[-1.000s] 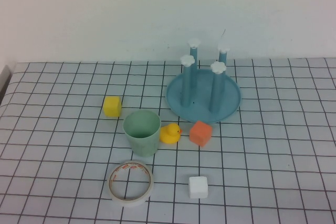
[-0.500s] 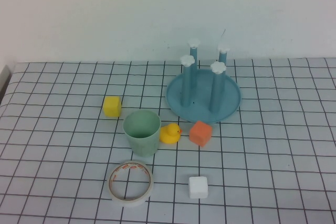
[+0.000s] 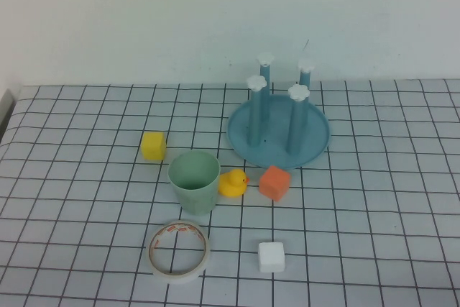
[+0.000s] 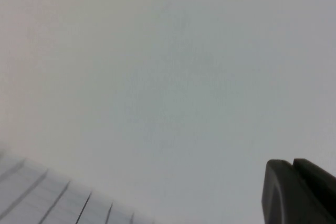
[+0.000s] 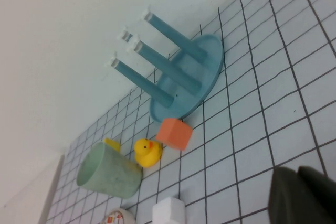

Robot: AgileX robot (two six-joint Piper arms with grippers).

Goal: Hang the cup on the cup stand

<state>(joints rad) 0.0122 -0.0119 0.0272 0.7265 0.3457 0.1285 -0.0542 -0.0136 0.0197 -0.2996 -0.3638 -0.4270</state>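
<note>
The pale mint-green cup [image 3: 194,180] stands upright, mouth up, on the checked table, left of the middle; it also shows in the right wrist view [image 5: 107,171]. The blue cup stand [image 3: 313,136] with four white-capped pegs stands behind and to the right of it, and shows in the right wrist view [image 5: 208,59]. Neither arm shows in the high view. My left gripper [image 4: 292,162] is shut and empty, facing the blank wall. My right gripper [image 5: 297,170] is shut and empty above the table, well to the right of the stand.
A yellow duck [image 3: 232,182] touches the cup's right side, with an orange cube [image 3: 274,182] beside it. A yellow cube [image 3: 153,145] lies behind the cup to the left. A tape roll [image 3: 178,249] and a white cube [image 3: 271,257] lie near the front.
</note>
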